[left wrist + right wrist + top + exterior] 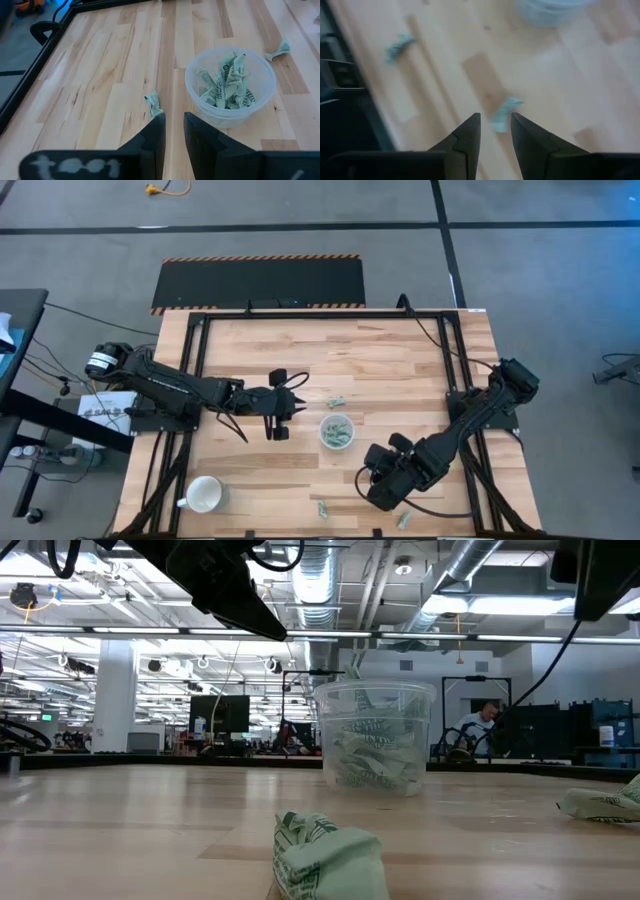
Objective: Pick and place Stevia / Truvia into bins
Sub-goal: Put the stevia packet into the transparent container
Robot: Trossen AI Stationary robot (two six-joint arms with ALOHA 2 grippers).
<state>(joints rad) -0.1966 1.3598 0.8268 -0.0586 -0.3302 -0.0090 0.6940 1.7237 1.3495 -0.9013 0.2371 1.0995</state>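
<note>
High view, cup: the clear cup (337, 431) stands mid-bench with sachets inside; loose sachets lie by it (337, 401) and near the front edge (323, 508).
High view, arms: the left gripper (279, 407) hangs just beside the cup, on its left; the right gripper (378, 476) hangs over the front of the bench, close to the front-edge sachets, so I judge it the nearer arm for those.
Low view: the cup (374, 738) is partly full; one crumpled sachet (325, 856) lies close in front, another (600, 804) off to the side.
Left wrist view: jaws narrow, holding nothing; a sachet (154, 103) lies just ahead of the left gripper (173, 131), beside the cup (230, 85).
Right wrist view: jaws narrowly apart and empty; a sachet (504, 111) lies almost between the tips of the right gripper (495, 131), its long axis slanting across the gap.
</note>
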